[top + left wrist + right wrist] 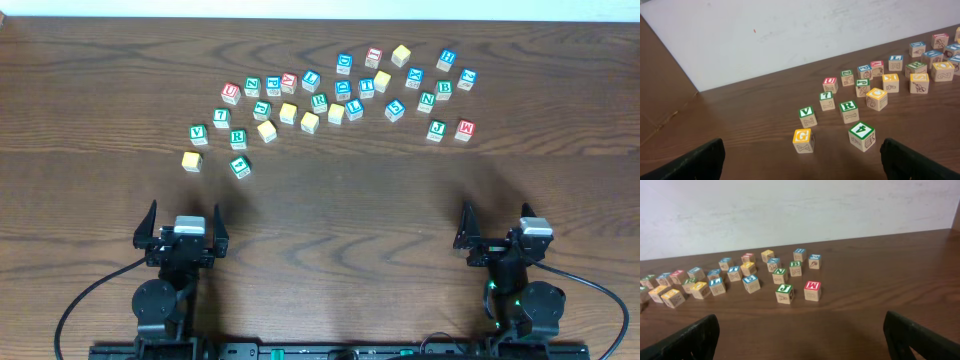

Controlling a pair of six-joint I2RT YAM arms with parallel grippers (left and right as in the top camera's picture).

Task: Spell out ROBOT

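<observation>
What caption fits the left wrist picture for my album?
Letter blocks scattered on a brown table, with G, V, R and 4 nearest the open left hand.

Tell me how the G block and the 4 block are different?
The G block has a yellow top; the 4 block has a green one. G is a letter, 4 a number. The 4 block is turned cornerwise to the left wrist camera; the G block sits squarer. Both are wooden cubes, apart, on the table.
</observation>
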